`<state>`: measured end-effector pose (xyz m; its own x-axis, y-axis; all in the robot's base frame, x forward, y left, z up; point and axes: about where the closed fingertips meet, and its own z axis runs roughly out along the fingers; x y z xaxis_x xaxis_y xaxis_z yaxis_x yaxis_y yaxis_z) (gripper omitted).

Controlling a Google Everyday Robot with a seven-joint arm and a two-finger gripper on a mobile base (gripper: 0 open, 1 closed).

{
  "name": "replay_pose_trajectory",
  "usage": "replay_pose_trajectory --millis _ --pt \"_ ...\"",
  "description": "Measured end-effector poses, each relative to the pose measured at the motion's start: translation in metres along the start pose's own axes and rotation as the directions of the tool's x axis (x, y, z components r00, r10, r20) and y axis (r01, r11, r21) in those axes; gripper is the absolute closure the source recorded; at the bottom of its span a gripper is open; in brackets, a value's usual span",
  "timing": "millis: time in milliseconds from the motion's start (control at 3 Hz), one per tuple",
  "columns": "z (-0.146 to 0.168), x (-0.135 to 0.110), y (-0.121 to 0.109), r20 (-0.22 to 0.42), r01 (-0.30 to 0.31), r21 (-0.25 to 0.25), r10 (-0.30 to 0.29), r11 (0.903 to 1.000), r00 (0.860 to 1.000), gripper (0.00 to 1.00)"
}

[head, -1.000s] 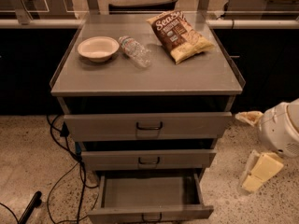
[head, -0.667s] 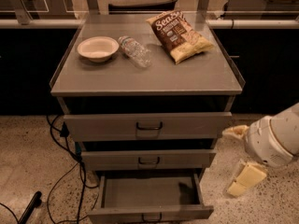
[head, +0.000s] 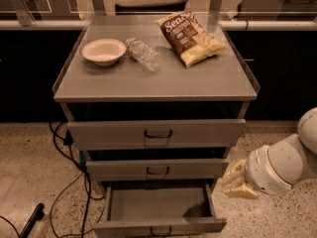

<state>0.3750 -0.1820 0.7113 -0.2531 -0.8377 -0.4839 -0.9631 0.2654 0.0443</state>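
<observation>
My gripper (head: 237,181) hangs low at the right of a grey drawer cabinet (head: 156,133), just beside the right end of the middle drawer (head: 157,169) and above the right corner of the bottom drawer (head: 158,209), which is pulled open and looks empty. Its cream fingers (head: 234,173) point left toward the cabinet, close together, with nothing seen between them. On the cabinet top lie a white bowl (head: 103,51), a clear plastic bottle (head: 142,54) on its side and a brown and yellow chip bag (head: 189,37).
The top drawer (head: 157,133) is closed. Black cables (head: 69,172) trail on the speckled floor at the cabinet's left, with a dark object (head: 30,221) at the lower left. Dark counters run behind the cabinet on both sides.
The arm has swung left and inward toward the cabinet; the gripper now sits by the drawers' right edge. The two fingers, spread apart before, now appear close together.
</observation>
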Motion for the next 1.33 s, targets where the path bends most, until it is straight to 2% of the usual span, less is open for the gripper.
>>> replay_pose_trajectory --millis 333,667,1000,1333 --pt "0.000 0.000 0.000 0.000 0.000 0.000 0.000 1.0000 1.000 0.95" --pt "0.004 0.000 0.000 0.001 -0.003 -0.005 0.003 1.0000 1.000 1.00" --pt "0.071 0.009 -0.009 0.039 -0.070 -0.097 0.074 0.9929 0.997 1.00" --pt "0.111 0.027 -0.011 0.110 -0.087 -0.149 0.104 0.9849 0.988 1.00"
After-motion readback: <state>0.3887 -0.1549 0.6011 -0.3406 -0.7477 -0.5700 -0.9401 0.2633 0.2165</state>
